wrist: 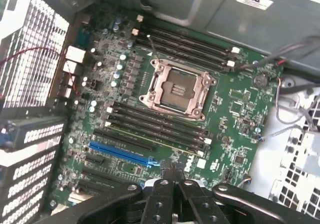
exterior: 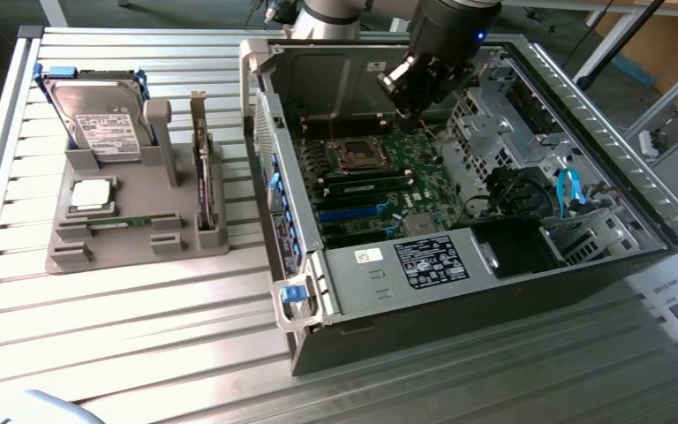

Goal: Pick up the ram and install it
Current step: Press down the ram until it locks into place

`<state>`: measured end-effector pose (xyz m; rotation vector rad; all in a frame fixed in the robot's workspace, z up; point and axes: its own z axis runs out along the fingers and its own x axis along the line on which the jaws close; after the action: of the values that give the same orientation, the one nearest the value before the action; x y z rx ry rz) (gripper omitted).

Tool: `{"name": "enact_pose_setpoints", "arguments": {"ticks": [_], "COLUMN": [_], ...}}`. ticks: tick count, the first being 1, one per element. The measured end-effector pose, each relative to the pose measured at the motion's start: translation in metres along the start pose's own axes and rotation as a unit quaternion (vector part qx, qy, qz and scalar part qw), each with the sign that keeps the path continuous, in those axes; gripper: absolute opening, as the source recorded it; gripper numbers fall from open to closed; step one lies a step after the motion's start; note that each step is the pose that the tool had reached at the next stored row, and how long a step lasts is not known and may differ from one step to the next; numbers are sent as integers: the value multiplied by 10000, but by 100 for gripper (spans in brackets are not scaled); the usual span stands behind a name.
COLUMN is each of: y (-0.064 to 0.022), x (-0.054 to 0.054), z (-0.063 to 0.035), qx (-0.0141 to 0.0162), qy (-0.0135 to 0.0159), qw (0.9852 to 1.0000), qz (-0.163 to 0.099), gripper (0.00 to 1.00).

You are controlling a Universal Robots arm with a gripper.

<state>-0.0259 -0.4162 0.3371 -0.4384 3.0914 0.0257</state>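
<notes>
— Where are we seeing the gripper [wrist: 172, 176]?

— We are finding it hanging over the motherboard [wrist: 235, 114] inside the open computer case [exterior: 351, 291]. In the wrist view its two fingers are pressing together with nothing between them. In the exterior view the gripper's dark fingers are showing below the arm's body, pointing down over the board.

— And the ram [exterior: 139, 221]?

— We are spotting it as a thin green strip lying flat in the grey holder [exterior: 74, 256] on the tabletop [exterior: 139, 344], to the exterior view's left of the case and well apart from the gripper. It is sitting low in its slot, so we are only seeing its upper edge; chips and label are too small for us to make out.

— What else is sitting in that holder?

— We are seeing a hard drive [exterior: 98, 124] leaning upright at the back, a square silver processor [exterior: 92, 194] just in front of it, and an expansion card [exterior: 204, 168] standing on edge beside them.

— And the board itself?

— We are looking at the empty processor socket [wrist: 177, 88] with long black memory slots [wrist: 157, 126] on either side of it. One slot nearest the blue connector [wrist: 120, 154] is appearing to carry a greenish stick, though we are not telling for sure. The case wall is hiding the board's near edge in the exterior view.
</notes>
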Motion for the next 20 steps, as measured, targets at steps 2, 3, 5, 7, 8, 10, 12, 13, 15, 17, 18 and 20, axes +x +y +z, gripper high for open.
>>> {"name": "enact_pose_setpoints", "arguments": {"ticks": [2,3,5,7,8,10,12,13,15,17,18,20], "y": [0,0,0,0,0,0,0,0,0,0,0,0], "x": [0,0,0,0,0,0,0,0,0,0,0,0], "z": [0,0,0,0,0,0,0,0,0,0,0,0], "qx": [2,4,7,9,11,13,16,17,19,22,23,24], "qy": [-2,-3,-4,-6,-7,-9,-10,-11,-13,-14,-15,-15], "qw": [9999,9998,9995,9990,9988,9980,9971,9966,9957,9946,9941,9937], "qz": [130,189,318,442,499,634,760,819,929,1035,1083,1124], "gripper": [10,10,10,10,10,10,10,10,10,10,10,10]}}
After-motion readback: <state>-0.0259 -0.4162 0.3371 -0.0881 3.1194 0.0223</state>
